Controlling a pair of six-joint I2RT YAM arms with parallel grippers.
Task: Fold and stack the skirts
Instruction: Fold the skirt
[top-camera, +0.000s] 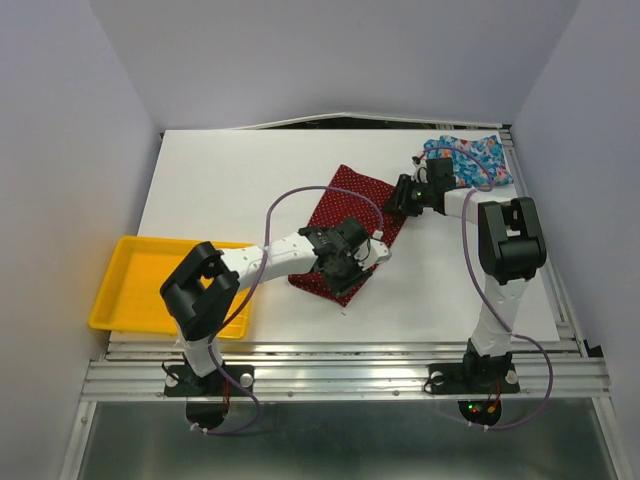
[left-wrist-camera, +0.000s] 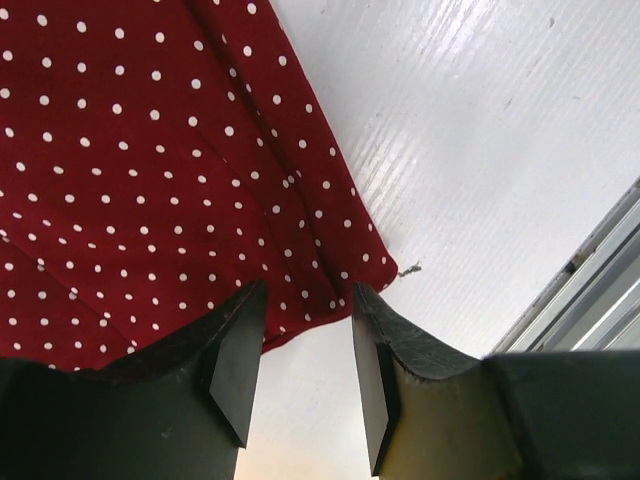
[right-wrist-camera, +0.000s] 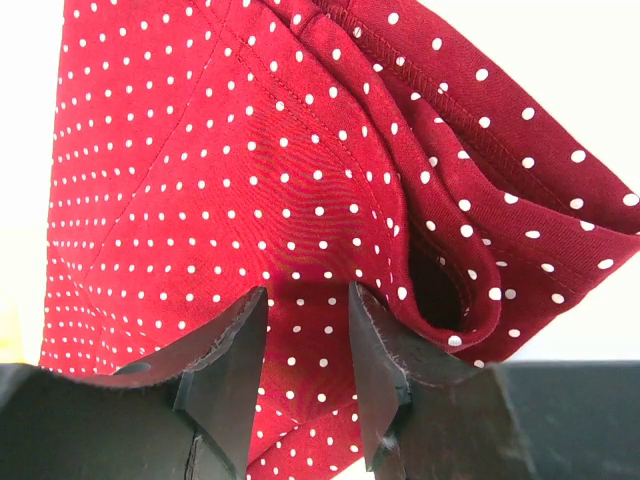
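Observation:
The dark red dotted skirt lies partly folded mid-table. My left gripper is low over its near half. In the left wrist view it is open, and a corner of the red skirt lies just between the fingertips, with bare table under the jaws. My right gripper is at the skirt's right edge. In the right wrist view it is open over the red cloth, and a bunched fold lies beside the right finger. The blue floral skirt lies roughly folded at the back right, behind the right arm.
A yellow tray sits at the table's near left, beside the left arm's base. The white table ends in a metal rail at the front, which also shows in the left wrist view. Grey walls stand on three sides.

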